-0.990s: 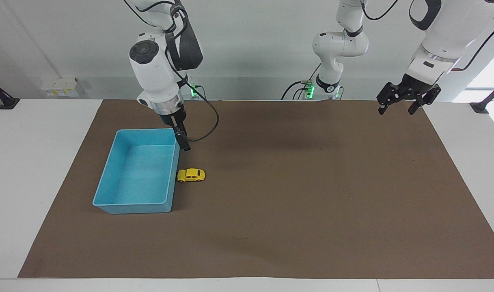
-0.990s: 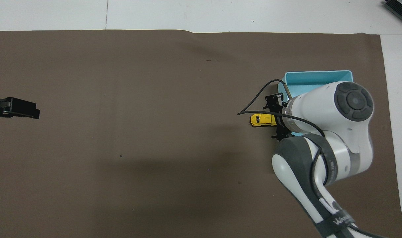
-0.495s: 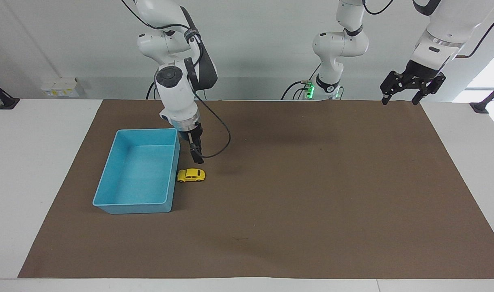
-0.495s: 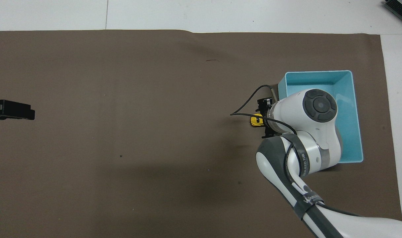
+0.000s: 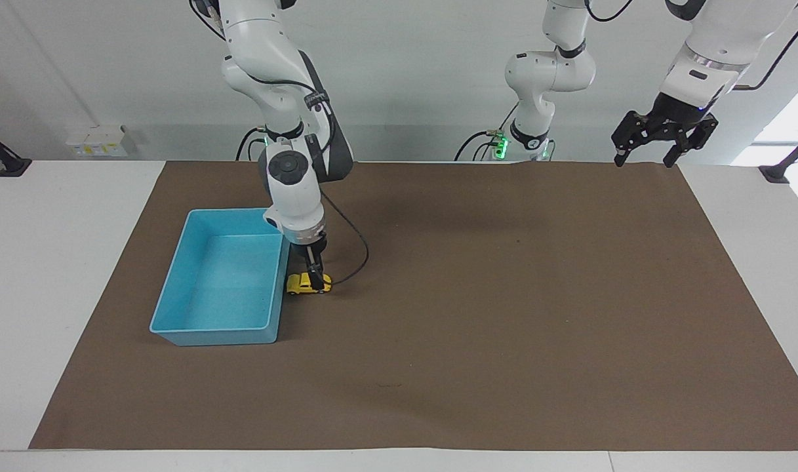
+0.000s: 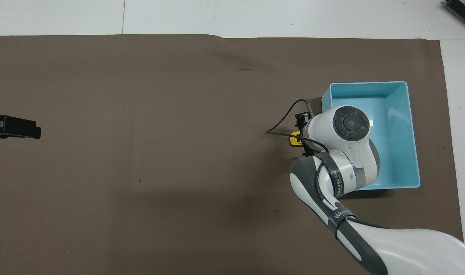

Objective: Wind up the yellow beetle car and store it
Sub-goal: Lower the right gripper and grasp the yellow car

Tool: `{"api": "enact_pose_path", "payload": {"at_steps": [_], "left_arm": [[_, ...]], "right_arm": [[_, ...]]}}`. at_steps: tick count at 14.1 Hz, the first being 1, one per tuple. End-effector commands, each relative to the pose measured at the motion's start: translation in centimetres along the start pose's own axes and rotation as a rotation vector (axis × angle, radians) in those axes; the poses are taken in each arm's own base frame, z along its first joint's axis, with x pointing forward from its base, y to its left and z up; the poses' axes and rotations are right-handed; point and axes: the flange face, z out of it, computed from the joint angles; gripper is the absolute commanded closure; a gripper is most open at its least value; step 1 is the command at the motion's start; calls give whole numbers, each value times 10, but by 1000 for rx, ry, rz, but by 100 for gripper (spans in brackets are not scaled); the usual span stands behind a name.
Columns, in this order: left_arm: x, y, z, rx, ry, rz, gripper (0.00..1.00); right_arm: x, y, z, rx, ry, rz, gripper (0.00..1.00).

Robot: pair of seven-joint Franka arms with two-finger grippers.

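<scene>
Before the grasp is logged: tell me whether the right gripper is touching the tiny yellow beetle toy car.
Cannot tell. In the facing view the right gripper is down at the yellow beetle car, overlapping it; no gap or contact shows plainly. In the overhead view the arm covers them.

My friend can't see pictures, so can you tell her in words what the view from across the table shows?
The right gripper is open and down at a yellow beetle car, which sits on a brown mat right beside an empty blue bin. The left gripper waits open in the air over the mat's edge at the left arm's end of the table.
</scene>
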Motion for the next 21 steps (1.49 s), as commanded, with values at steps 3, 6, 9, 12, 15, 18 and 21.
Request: {"api": "enact_pose_path", "payload": {"at_steps": [3,6,9,12,15,18,21], "left_arm": [[-10,-2,-2,-4,-34,6,0],[-12,-5,-3,-4,-55,-3,0],[-13,-7,-3,-5,-56,-9,0],[-13,-6,-3,-5,-57,-8,0],[-13,-7,-3,-5,-56,-8,0],[-12,-6,-3,-5,-55,-9,0],[-13,-7,-3,-5,-56,-9,0]], "right_arm": [[5,-1,13,6,47,20,0],[12,1,16,-10,53,-1,6],[12,4,18,-15,53,-5,65],[9,2,16,-11,52,5,100],[-8,-2,8,-12,53,9,100],[-26,-14,-16,-19,59,-6,100],[-29,-20,-44,-9,61,-25,100]]}}
